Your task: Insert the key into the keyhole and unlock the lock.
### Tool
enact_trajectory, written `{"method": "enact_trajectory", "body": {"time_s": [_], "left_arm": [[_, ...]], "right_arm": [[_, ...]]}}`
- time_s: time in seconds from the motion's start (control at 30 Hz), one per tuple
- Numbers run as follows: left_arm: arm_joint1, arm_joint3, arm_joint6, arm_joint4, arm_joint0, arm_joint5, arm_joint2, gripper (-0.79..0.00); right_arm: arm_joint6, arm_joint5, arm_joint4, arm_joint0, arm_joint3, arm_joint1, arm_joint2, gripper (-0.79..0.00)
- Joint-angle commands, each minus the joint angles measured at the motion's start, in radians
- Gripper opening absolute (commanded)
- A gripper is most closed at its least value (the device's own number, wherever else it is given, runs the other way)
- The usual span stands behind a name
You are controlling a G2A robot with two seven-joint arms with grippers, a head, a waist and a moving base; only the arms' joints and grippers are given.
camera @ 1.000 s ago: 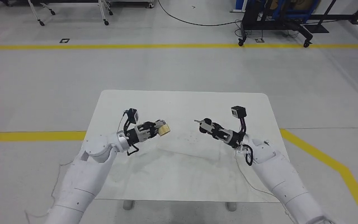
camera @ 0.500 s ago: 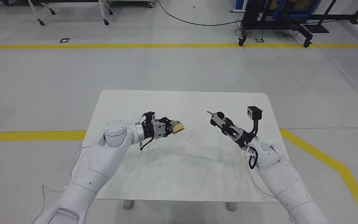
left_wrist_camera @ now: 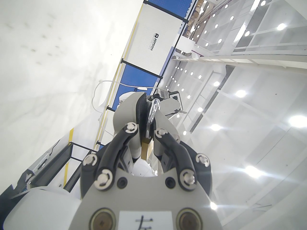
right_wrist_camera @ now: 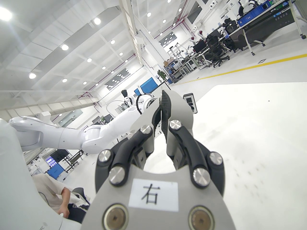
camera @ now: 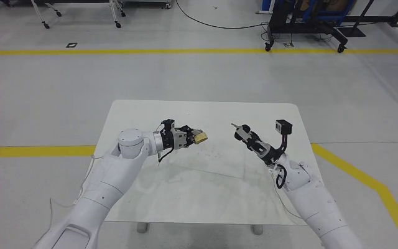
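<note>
Above the middle of the white table hangs a brass padlock, with my left gripper shut on it. In the left wrist view the lock's silver shackle sits between the fingertips and its brass body sticks out beyond them. A short gap to the right, my right gripper is shut on a small silver key, whose tip points toward the lock. In the right wrist view the right gripper has its pads pressed together, and the key between them is hidden.
Both grippers hover above the tabletop, well inside its edges. A yellow floor line runs beyond the far side of the table. A dark wheeled frame stands at the back right.
The left gripper has carried the lock to the right, toward the table's middle. The right gripper with the key drew back to the right, then held still for the last half second.
</note>
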Motion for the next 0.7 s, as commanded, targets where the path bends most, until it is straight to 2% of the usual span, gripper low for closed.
{"method": "enact_trajectory", "body": {"time_s": [0.0, 0.1, 0.2, 0.3, 0.47, 0.57, 0.67], "left_arm": [[0.000, 0.000, 0.000, 0.000, 0.000, 0.000, 0.000, -0.785], [0.000, -0.003, 0.012, -0.004, 0.007, -0.007, -0.002, -0.785], [-0.005, -0.023, 0.085, -0.020, 0.029, -0.022, -0.007, -0.785], [-0.017, -0.025, 0.158, -0.030, 0.025, -0.020, 0.007, -0.785], [-0.059, 0.039, 0.195, -0.075, -0.029, 0.004, 0.084, -0.785], [-0.091, 0.093, 0.218, -0.111, -0.065, -0.022, 0.129, -0.785], [-0.120, 0.142, 0.236, -0.150, -0.085, -0.060, 0.159, -0.785]], "right_arm": [[0.000, 0.000, 0.000, 0.000, 0.000, 0.000, 0.000, -0.785], [0.008, 0.023, 0.038, -0.016, -0.020, -0.003, -0.019, -0.785], [0.039, 0.121, 0.112, -0.038, -0.056, 0.002, -0.011, -0.785], [0.117, 0.321, 0.292, -0.075, -0.142, 0.014, 0.018, -0.785], [0.223, 0.666, 0.308, -0.184, -0.337, 0.050, 0.140, -0.785], [0.211, 0.801, 0.277, -0.246, -0.425, 0.059, 0.173, -0.785], [0.195, 0.877, 0.274, -0.278, -0.478, 0.059, 0.174, -0.785]]}}
